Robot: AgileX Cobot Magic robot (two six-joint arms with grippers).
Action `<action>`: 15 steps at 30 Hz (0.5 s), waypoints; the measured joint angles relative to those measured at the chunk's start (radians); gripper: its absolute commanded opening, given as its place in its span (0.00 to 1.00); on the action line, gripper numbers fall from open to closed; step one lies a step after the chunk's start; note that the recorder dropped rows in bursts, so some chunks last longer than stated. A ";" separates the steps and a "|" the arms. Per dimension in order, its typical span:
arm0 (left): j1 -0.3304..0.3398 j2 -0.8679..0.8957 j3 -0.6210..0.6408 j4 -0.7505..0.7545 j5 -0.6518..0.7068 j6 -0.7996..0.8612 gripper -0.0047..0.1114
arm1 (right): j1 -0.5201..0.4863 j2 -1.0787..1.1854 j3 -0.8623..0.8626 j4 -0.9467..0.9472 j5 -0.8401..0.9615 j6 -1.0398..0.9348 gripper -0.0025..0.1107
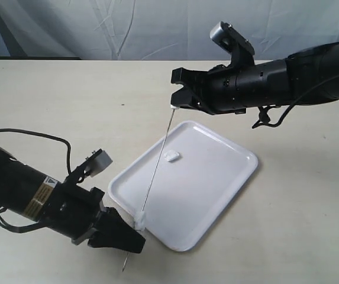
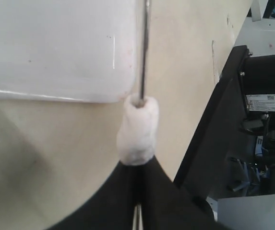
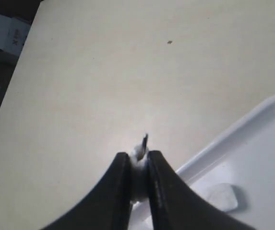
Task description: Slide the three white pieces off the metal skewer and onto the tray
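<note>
At the top of the metal skewer (image 1: 155,165), the right gripper (image 1: 176,103) clamps one white piece (image 3: 137,159); the left gripper (image 1: 135,235) pinches the skewer, a second piece (image 2: 137,127) touching its tips; the third piece (image 1: 171,156) lies on the one tray (image 1: 228,177).

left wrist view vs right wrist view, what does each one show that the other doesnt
Only left wrist: the left gripper shut on the skewer, a lower white piece threaded right at its tips. Only right wrist: the right gripper pinching an upper white piece at the skewer's end, and a loose white piece lying on the tray. Both: skewer, tray, tabletop.
</note>
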 measured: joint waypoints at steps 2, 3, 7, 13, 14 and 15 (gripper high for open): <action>0.000 0.000 0.010 0.000 -0.006 0.000 0.04 | 0.000 0.000 -0.010 0.002 -0.017 0.000 0.12; 0.000 0.000 0.016 0.000 -0.006 0.002 0.04 | 0.001 0.000 -0.014 0.002 -0.027 0.000 0.12; -0.004 0.000 0.044 0.040 -0.009 0.000 0.04 | -0.003 0.000 -0.037 0.026 -0.089 -0.002 0.12; -0.008 0.000 0.048 0.046 -0.005 0.000 0.04 | -0.005 0.000 -0.039 0.037 -0.138 -0.005 0.12; -0.008 0.000 0.048 0.046 -0.005 0.000 0.04 | -0.005 0.000 -0.039 0.037 -0.143 -0.005 0.12; -0.008 0.000 0.050 0.046 -0.004 0.000 0.04 | -0.005 0.000 -0.039 0.037 -0.148 -0.005 0.12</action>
